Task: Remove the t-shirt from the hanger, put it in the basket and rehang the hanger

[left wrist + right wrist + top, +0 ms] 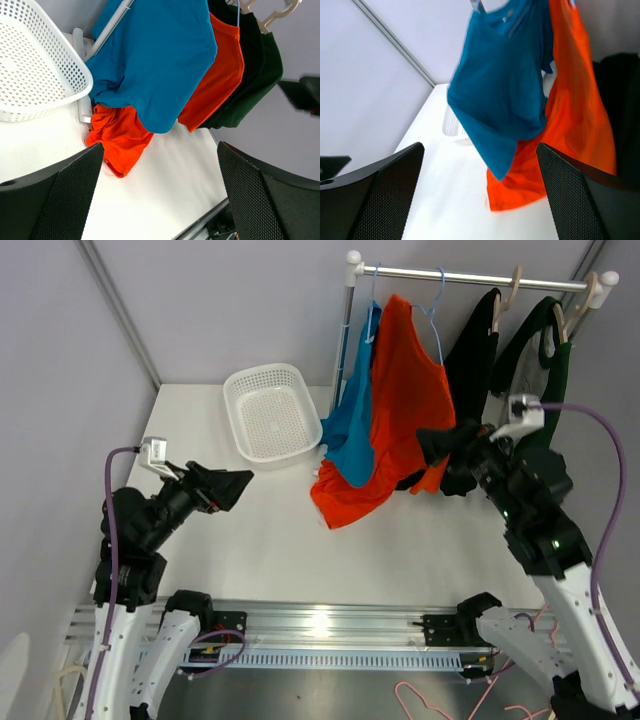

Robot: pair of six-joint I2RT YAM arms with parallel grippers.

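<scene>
Left gripper (228,487) and right gripper (438,446) both gape empty while the orange shirt (405,400) hangs from the rail (470,278), hem pooled on the table (270,530): light, limp cloth, I'd say, best pinched at the shoulder by the hanger (437,312).

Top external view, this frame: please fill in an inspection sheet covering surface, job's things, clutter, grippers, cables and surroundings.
Surface: white table, bare in the middle.
Job's things: blue t-shirt and orange t-shirt on hangers from the rail; the orange hem is bunched on the table.
Clutter: white perforated basket, nothing in it; black garment and dark green garment also on the rail.
Grippers: left gripper open, empty, over the table's left side; right gripper open, empty, close to the orange t-shirt.
Cables: a purple cable runs along each arm.
Surroundings: grey wall panels.
</scene>
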